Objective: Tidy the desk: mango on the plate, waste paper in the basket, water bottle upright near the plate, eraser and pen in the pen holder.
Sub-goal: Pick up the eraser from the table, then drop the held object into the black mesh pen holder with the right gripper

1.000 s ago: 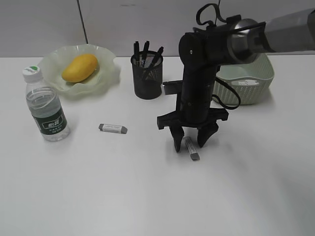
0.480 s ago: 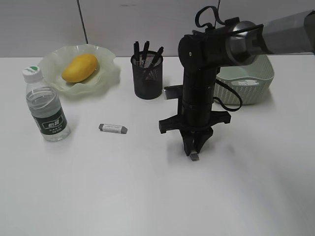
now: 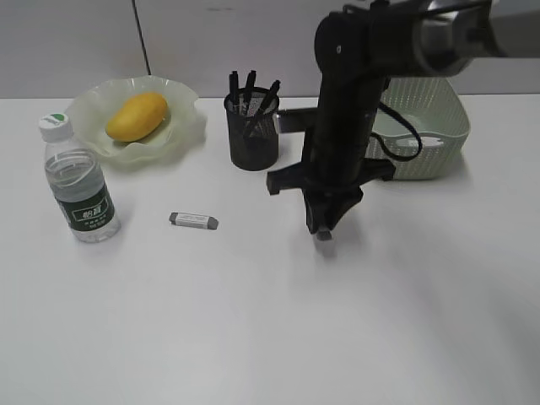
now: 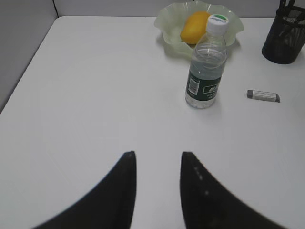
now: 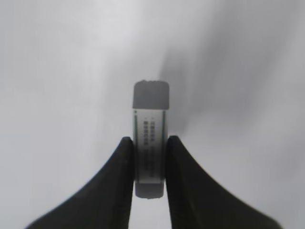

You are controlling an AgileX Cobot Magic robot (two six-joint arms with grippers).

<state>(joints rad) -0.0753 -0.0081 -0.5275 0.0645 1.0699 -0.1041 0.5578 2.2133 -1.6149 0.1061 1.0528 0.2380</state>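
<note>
My right gripper (image 3: pixel 325 228) is shut on a grey eraser (image 5: pixel 150 114) and holds it just above the white desk (image 3: pixel 253 321), right of the black mesh pen holder (image 3: pixel 252 135). The holder has several pens in it. A second grey eraser (image 3: pixel 193 220) lies on the desk; it also shows in the left wrist view (image 4: pixel 263 95). The mango (image 3: pixel 137 116) lies on the ruffled green plate (image 3: pixel 181 135). The water bottle (image 3: pixel 78 180) stands upright in front of the plate. My left gripper (image 4: pixel 157 155) is open and empty, outside the exterior view. I see no waste paper.
The sage-green basket (image 3: pixel 439 139) stands at the back right, partly behind my right arm, so its inside is mostly hidden. A grey wall runs along the desk's far edge.
My right gripper has shut on the eraser that lay between its fingers and lifted it off the desk, moving up and slightly back. Everything else is where it was.
</note>
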